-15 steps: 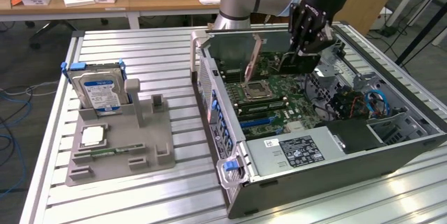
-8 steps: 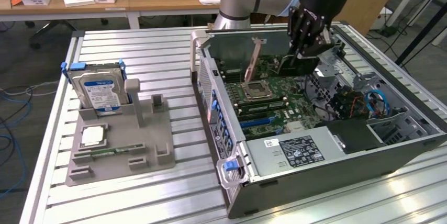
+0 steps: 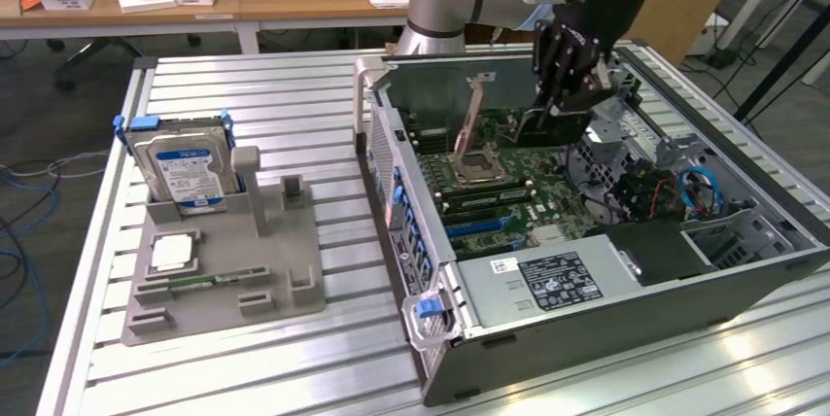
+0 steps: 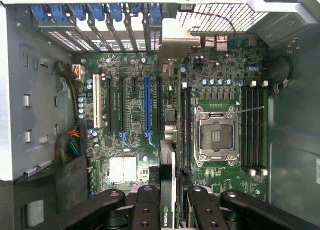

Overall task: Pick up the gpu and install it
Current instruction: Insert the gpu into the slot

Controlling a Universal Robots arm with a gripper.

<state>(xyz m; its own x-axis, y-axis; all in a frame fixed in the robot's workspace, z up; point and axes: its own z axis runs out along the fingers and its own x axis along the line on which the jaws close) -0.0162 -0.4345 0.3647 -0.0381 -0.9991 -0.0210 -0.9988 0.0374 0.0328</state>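
Observation:
My gripper (image 3: 561,95) hangs inside the open computer case (image 3: 726,270), shut on the gpu (image 3: 535,128), a thin dark card held on edge above the green motherboard (image 3: 519,183). In the wrist view the gpu (image 4: 169,165) runs edge-on between my black fingers (image 4: 146,205), its silvery end bracket (image 4: 169,45) toward the case's rear slot openings. The card is held high, past the blue expansion slot's end toward the case's front, not over a slot. The card's lower edge is clear of the board.
The CPU socket (image 4: 215,135) with its raised lever (image 3: 469,115) lies close to the card. The power supply (image 3: 551,285) fills the case's near end. On the exterior view's left, a grey fixture (image 3: 221,280) holds a blue-labelled hard drive (image 3: 182,168) and a processor chip (image 3: 173,253).

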